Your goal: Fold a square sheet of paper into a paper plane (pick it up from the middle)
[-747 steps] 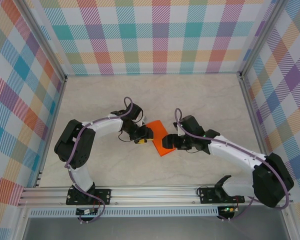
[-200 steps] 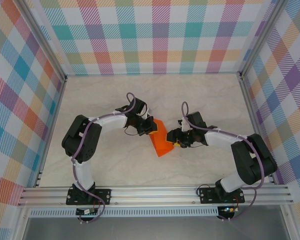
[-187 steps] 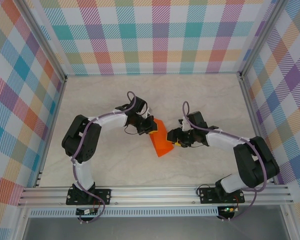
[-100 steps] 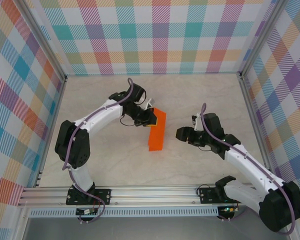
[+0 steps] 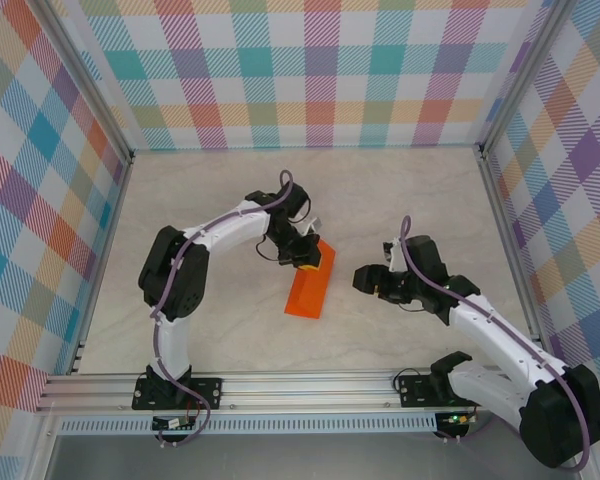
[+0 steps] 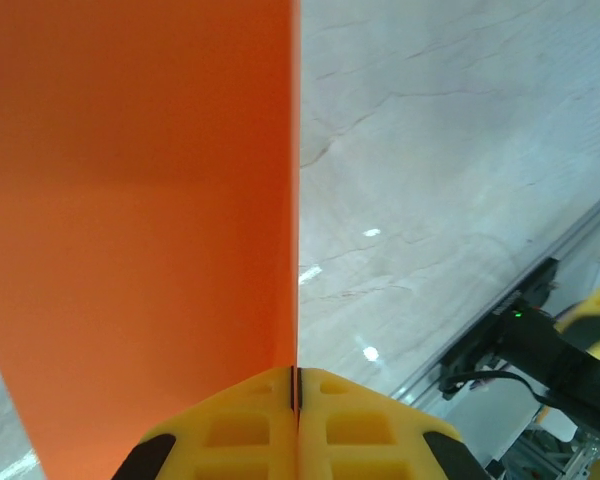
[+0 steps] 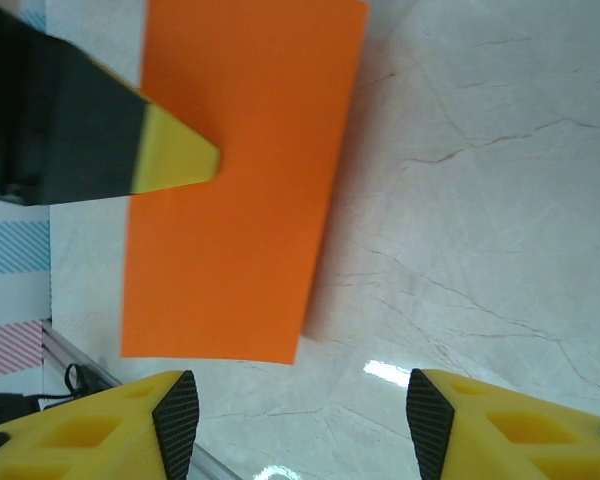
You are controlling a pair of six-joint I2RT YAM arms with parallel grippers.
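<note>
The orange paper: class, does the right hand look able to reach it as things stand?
Probably yes. The right hand is open and faces the orange paper across a stretch of table; the left hand pinches only its far end.

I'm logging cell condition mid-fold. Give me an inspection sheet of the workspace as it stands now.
Surface: pale marbled table, glossy, with light reflections.
Job's things: orange paper, a narrow rectangle held by its far end; cannot tell whether its near end touches the table.
Clutter: nothing seen.
Grippers: left gripper shut on the paper's edge; right gripper open, apart from the paper.
Cables: purple cables run along both arms, away from the paper.
Surroundings: plaid walls on three sides; aluminium rail at the near edge.
</note>
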